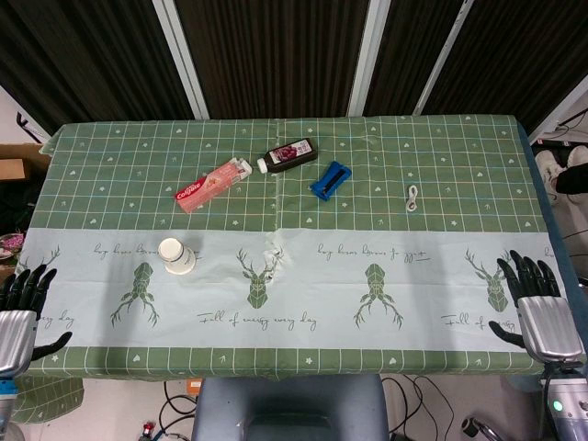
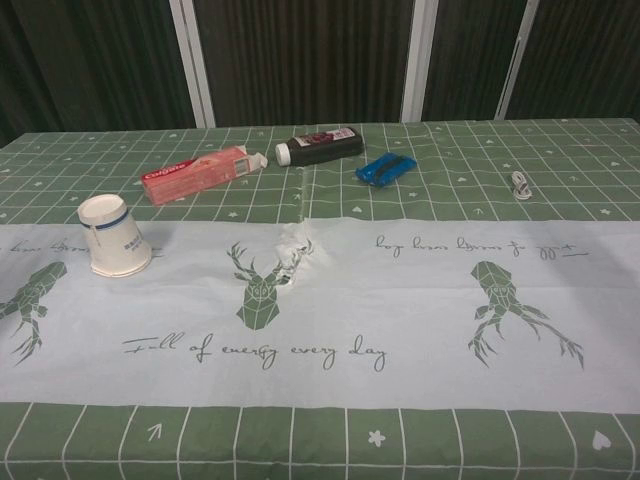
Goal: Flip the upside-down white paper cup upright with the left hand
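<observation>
The left hand (image 1: 23, 308) rests at the frame's lower left edge, fingers apart and holding nothing, well apart from the paper cup (image 1: 176, 254) standing mouth-down left of centre on the table (image 1: 303, 354). A clumsy approach could knock the light cup over or crush it. The right hand (image 1: 537, 308) waits at lower right, fingers likewise spread. A green deer-print cloth covers the table; dark panels stand behind.

Five loose items counted on the green deer-print tablecloth (image 1: 386, 303).
One white paper cup (image 2: 115, 237), one red toothpaste box (image 2: 200, 174), one dark bottle (image 2: 318, 146), one blue plastic clip (image 2: 386, 168), one small white coiled cord (image 2: 520, 184).
</observation>
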{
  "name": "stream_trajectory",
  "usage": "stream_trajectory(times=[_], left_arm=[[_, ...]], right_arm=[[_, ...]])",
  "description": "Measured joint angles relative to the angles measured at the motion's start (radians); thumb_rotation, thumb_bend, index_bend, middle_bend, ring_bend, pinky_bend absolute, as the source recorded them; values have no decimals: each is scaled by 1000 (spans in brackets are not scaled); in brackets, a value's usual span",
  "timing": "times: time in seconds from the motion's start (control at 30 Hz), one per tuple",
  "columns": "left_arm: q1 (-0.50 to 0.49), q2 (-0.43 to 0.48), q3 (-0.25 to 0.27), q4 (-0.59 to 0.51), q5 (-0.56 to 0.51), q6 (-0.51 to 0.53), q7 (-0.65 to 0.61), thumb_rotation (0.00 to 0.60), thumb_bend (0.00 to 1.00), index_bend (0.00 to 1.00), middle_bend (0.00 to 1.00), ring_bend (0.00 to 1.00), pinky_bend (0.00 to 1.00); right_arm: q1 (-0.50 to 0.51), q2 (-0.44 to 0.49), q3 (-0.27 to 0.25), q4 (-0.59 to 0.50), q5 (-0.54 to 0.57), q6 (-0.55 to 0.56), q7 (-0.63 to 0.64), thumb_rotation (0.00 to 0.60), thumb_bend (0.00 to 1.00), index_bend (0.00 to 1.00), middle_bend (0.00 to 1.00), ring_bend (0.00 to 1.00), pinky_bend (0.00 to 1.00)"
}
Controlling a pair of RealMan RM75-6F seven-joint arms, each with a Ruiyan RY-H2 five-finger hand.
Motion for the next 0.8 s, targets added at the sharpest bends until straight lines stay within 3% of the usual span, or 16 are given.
stream_trajectory(times=[0.57,0.8], left_arm=[[-9,2,-4,-4,14,1,3,600,1,1,0,1,0],[-88,-2,-42,-18,33,-53,59,600,2,1,0,1,0]], right_arm=[[0,5,1,-5,0,2,10,600,0,0,1,1,1],[3,15,6,-7,-4,2,37,600,0,0,1,1,1]])
